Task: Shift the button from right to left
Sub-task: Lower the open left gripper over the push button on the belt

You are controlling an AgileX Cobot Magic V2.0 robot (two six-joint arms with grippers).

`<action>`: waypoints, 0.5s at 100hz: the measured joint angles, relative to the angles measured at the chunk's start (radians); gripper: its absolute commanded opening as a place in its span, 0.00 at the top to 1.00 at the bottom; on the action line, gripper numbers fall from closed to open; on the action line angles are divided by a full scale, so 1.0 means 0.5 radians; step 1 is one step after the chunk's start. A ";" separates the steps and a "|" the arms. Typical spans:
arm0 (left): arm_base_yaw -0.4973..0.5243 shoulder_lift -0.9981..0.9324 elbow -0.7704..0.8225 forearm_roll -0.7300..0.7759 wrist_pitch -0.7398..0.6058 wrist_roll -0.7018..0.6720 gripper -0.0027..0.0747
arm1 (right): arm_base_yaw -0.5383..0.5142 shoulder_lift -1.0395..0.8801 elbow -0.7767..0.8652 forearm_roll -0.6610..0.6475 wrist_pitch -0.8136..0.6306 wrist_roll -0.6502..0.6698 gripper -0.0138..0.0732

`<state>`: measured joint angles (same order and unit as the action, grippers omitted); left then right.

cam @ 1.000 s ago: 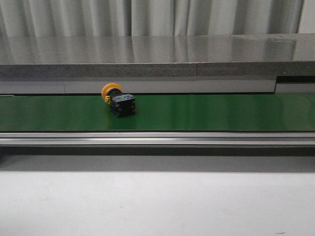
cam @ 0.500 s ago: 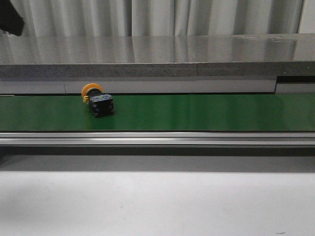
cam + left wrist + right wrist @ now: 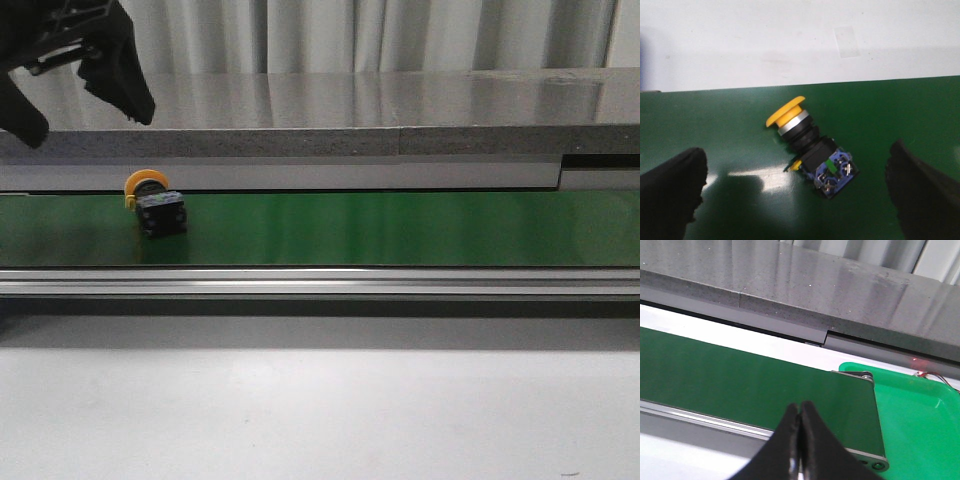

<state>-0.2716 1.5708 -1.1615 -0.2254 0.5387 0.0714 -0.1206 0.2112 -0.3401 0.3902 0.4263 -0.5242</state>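
Dim, soft overhead light; glare streaks on the green belt (image 3: 400,228); blurred dark fingers (image 3: 670,192) at wrist view's 7 and 4 o'clock

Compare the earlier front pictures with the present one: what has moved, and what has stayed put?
The button has travelled leftward along the green belt, lying on its side as before. The left claw has come into view above it, open, holding nothing. The belt frame and grey ledge are unchanged.
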 measured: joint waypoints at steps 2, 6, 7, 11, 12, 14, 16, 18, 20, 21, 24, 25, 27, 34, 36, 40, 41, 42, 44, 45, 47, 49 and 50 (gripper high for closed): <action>0.000 0.018 -0.008 0.000 0.000 0.000 0.09 | 0.000 0.000 0.000 0.000 0.000 0.000 0.92; -0.002 0.048 -0.028 0.000 -0.004 0.000 0.09 | 0.000 0.000 0.000 0.000 0.000 0.000 0.92; -0.002 0.053 -0.030 0.000 -0.004 0.000 0.09 | 0.000 0.000 0.000 0.000 0.000 0.000 0.92; -0.002 0.076 -0.040 0.000 -0.008 0.000 0.09 | 0.000 0.000 0.000 0.000 0.000 0.000 0.92; -0.002 0.080 -0.040 0.000 -0.008 0.000 0.09 | 0.000 0.000 0.000 0.000 0.000 0.000 0.92; -0.002 0.090 -0.049 0.000 -0.008 0.000 0.09 | 0.000 0.000 0.000 0.000 0.000 0.000 0.92; -0.002 0.098 -0.053 0.000 -0.008 0.000 0.09 | 0.000 0.000 0.000 0.000 0.000 0.000 0.92; -0.002 0.111 -0.057 0.000 -0.008 0.000 0.09 | 0.000 0.000 0.000 0.000 0.000 0.000 0.92; -0.002 0.121 -0.057 0.000 -0.008 0.000 0.09 | 0.000 0.000 0.000 0.000 0.000 0.000 0.92; -0.002 0.124 -0.061 0.004 -0.008 0.000 0.09 | 0.000 0.000 0.000 0.000 0.000 0.000 0.92; -0.002 0.138 -0.066 0.008 -0.008 0.000 0.09 | 0.000 0.000 0.000 0.000 0.000 0.000 0.92; -0.002 0.146 -0.065 0.008 -0.008 0.000 0.09 | 0.000 0.000 0.000 0.000 0.000 0.000 0.92; -0.002 0.157 -0.065 0.014 -0.011 0.000 0.09 | 0.000 0.000 0.000 0.000 0.000 0.000 0.92; -0.002 0.195 -0.069 0.031 -0.011 0.000 0.09 | 0.000 0.000 0.000 0.000 0.000 0.000 0.92; -0.002 0.206 -0.069 0.031 -0.011 0.000 0.09 | 0.000 0.000 0.000 0.000 0.000 0.000 0.92; -0.002 0.225 -0.069 0.039 -0.011 0.000 0.09 | 0.000 0.000 0.000 0.000 0.000 0.000 0.92; -0.002 0.233 -0.069 0.046 -0.011 0.000 0.09 | 0.000 0.000 0.000 0.000 0.000 0.000 0.92; -0.002 0.236 -0.069 0.050 -0.011 -0.004 0.09 | 0.000 0.000 0.000 0.000 0.000 0.000 0.92; -0.002 0.247 -0.069 0.060 -0.011 -0.010 0.09 | 0.000 0.000 0.000 0.000 0.000 0.000 0.92; -0.002 0.251 -0.069 0.064 -0.011 -0.010 0.09 | 0.000 0.000 0.000 0.000 0.000 0.000 0.92; -0.002 0.262 -0.069 0.080 -0.011 -0.018 0.09 | 0.000 0.000 0.000 0.000 0.000 0.000 0.92; -0.002 0.272 -0.069 0.098 -0.011 -0.033 0.09 | 0.000 0.000 0.000 0.000 0.000 0.000 0.92; -0.002 0.281 -0.069 0.105 -0.013 -0.043 0.09 | 0.000 0.000 0.000 0.000 0.000 0.000 0.92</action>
<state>-0.2726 1.7111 -1.1958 -0.1729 0.5322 0.0497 -0.1206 0.2112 -0.3401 0.3902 0.4263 -0.5242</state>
